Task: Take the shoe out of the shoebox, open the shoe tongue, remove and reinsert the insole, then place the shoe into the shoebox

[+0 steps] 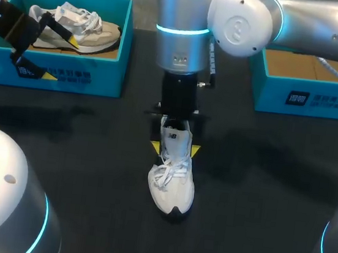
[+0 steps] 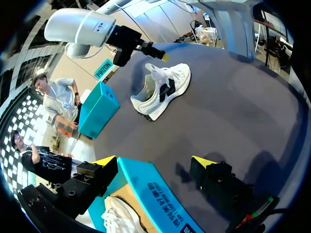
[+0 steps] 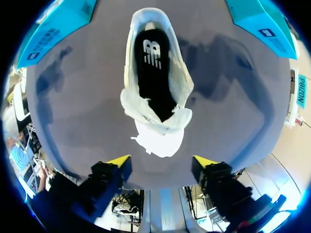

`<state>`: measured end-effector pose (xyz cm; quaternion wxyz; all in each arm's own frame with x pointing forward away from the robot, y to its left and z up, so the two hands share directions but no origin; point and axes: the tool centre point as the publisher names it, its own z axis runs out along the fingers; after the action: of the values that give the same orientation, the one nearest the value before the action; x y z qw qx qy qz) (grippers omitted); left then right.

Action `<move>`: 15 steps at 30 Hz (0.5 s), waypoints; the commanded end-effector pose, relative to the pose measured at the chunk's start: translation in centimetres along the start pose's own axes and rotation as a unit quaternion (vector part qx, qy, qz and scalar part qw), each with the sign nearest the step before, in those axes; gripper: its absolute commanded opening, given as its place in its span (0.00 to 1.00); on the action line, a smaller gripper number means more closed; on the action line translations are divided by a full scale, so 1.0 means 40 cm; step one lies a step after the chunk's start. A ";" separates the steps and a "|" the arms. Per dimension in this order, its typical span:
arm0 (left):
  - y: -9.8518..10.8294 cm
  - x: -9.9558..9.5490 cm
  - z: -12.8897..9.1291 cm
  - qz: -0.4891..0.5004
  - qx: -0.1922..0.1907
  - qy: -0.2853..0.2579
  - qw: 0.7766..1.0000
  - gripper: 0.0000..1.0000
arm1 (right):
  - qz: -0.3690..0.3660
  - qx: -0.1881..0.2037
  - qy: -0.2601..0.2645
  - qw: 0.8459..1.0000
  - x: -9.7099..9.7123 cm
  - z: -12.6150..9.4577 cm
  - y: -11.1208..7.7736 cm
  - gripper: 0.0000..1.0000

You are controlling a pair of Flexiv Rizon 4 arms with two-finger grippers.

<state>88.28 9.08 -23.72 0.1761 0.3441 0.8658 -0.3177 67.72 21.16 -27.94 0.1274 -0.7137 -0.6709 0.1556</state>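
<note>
The right arm (image 1: 293, 21) reaches in past the middle and points its wrist down at a slant above the tongue of the white shoe (image 1: 171, 185). The right pincer (image 1: 175, 147) is spread wide, one yellow tip on either side of the tongue, neither touching. The left pincer (image 1: 60, 57) also gapes, well apart from the shoe, to its far left.

Bare table (image 1: 91, 154) is lying open to you on both sides of the white shoe (image 1: 171, 185) and past its toe. Over the tongue, the right gripper (image 1: 174, 147) is hanging with fingers spread, and the right arm (image 1: 317, 21) is barring the way from behind. The left gripper (image 1: 61, 58) is straddling the near wall of the left shoebox (image 1: 101, 75), where a second shoe (image 1: 76, 25) is filling the floor. The other box (image 1: 308, 97) is standing well apart.
</note>
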 end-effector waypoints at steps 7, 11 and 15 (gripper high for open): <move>0.000 0.002 0.000 0.001 -0.001 0.000 1.000 1.00 | -0.024 -0.016 0.011 1.000 -0.001 0.006 0.033 0.35; 0.000 0.002 0.000 0.001 -0.001 0.000 1.000 1.00 | -0.047 -0.021 0.012 0.999 0.013 0.001 0.062 0.36; 0.000 0.002 0.000 0.001 -0.001 0.000 1.000 1.00 | -0.062 -0.026 0.011 0.998 0.022 -0.001 0.097 0.36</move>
<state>88.28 9.09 -23.72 0.1761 0.3441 0.8658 -0.3177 70.54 21.26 -29.07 0.1247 -0.6786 -0.7147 0.1149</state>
